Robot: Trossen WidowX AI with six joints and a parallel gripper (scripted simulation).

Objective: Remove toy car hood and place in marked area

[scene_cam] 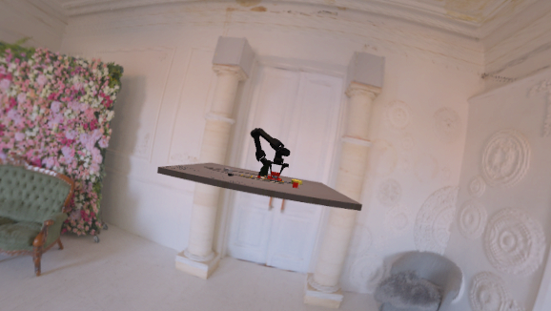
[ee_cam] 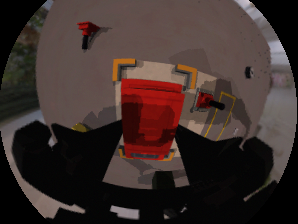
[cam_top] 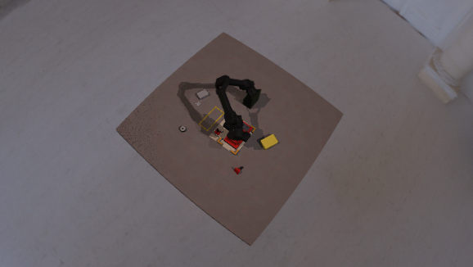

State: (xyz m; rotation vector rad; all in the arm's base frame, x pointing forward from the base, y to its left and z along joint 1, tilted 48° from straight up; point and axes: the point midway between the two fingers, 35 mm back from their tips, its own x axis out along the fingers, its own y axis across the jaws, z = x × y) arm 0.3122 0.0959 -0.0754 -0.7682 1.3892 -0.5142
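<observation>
Clamped on the red hood [ee_cam: 150, 117] of the toy car [cam_top: 235, 141] near the counter [cam_top: 286, 172] centre, the claw [ee_cam: 149, 163] seems mid-grasp; next comes lifting it toward the yellow-outlined area [cam_top: 211, 119].

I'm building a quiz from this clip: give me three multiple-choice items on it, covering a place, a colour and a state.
1. Where is the marked area relative to the toy car in the top view?
A. up and left
B. down and right
C. underneath it

2. What colour is the block beside the car?
A. blue
B. yellow
C. green

3. What state is the pincer in?
A. open, high above the table
B. shut on nothing
C. shut on the hood

Answers: 1 A, the yellow outline lies up-left of the car; 2 B, it shows yellow; 3 C, the fingers flank the red hood in the wrist view.
</observation>
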